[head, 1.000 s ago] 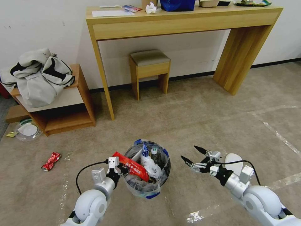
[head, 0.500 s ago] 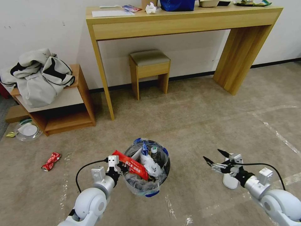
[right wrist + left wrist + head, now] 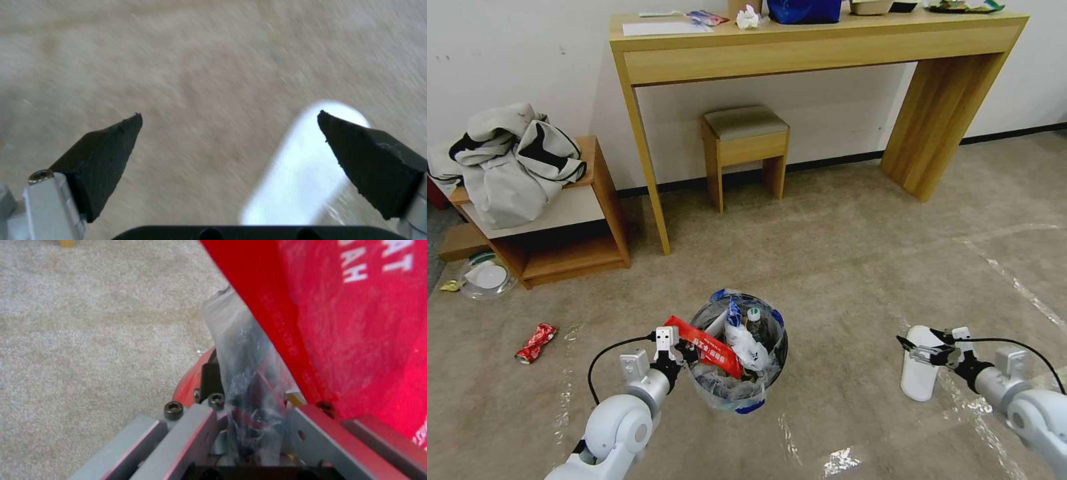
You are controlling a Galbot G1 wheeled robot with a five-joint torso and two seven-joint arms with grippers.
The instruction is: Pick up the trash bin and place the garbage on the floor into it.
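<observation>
At the far left of the floor (image 3: 840, 253) lies a crushed red can (image 3: 536, 342), well apart from everything else and not yet collected. Next comes the left gripper (image 3: 684, 353), clamped on the rim of the trash bin (image 3: 738, 347) and its clear plastic liner (image 3: 242, 373); a red wrapper (image 3: 707, 348) leans over that rim, with a bottle and tissue inside. To the right, the right gripper (image 3: 917, 348) hangs with its jaws spread wide over a flat white slipper (image 3: 919, 373). The step in hand looks like fetching that slipper. The next move calls for lowering the gripper, straddling an edge and pinching it off the carpet.
</observation>
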